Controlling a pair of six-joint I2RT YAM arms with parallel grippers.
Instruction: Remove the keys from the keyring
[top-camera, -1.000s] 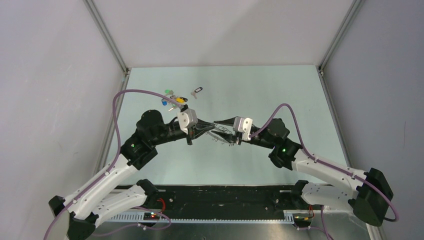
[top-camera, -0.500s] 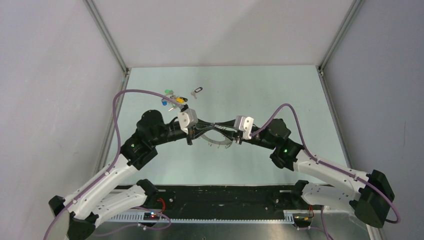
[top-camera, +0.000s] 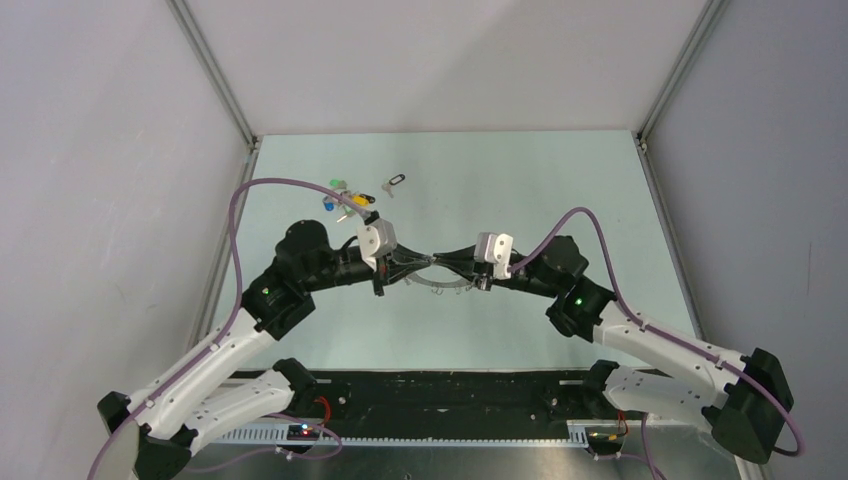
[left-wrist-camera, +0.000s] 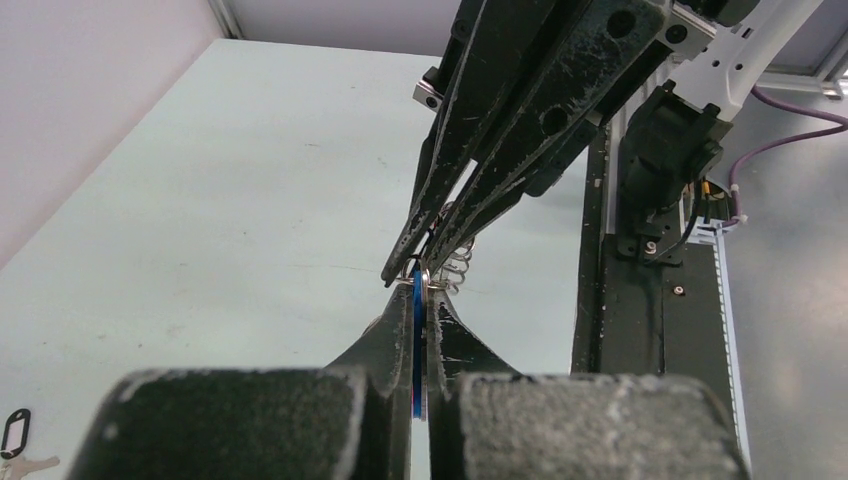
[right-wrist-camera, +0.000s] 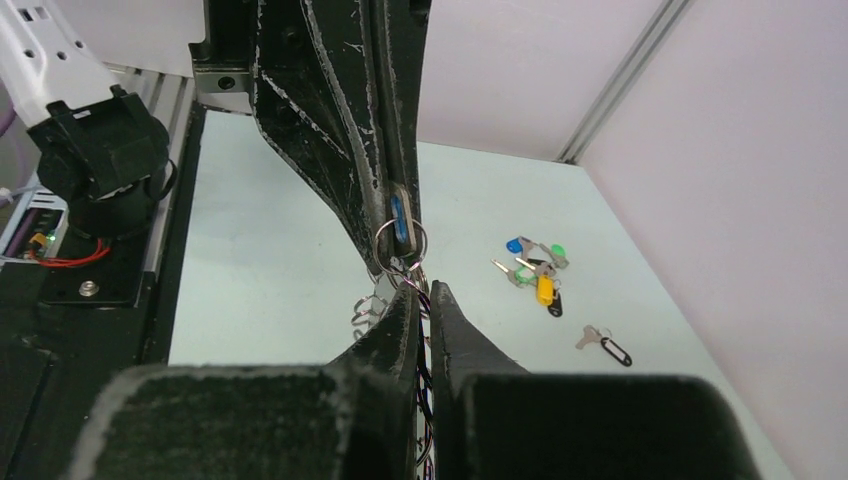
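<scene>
The right gripper (right-wrist-camera: 427, 300) has pulled back, tip to tip with the left gripper (left-wrist-camera: 420, 300) midway between the side edges. Left is clamped on a blue key (left-wrist-camera: 416, 335), right seemingly pinches the keyring (top-camera: 445, 287): separation looks underway.

A pale green counter (top-camera: 560, 170) sits between plain grey walls (top-camera: 440, 60), with aluminium posts (top-camera: 215, 75) at eleven and one o'clock.

We've got the left gripper (top-camera: 418, 265) and right gripper (top-camera: 447, 265) tip to tip mid-table (top-camera: 560, 190), keyring (top-camera: 440, 287) between them, loose keys (top-camera: 345, 200) behind the left one.
</scene>
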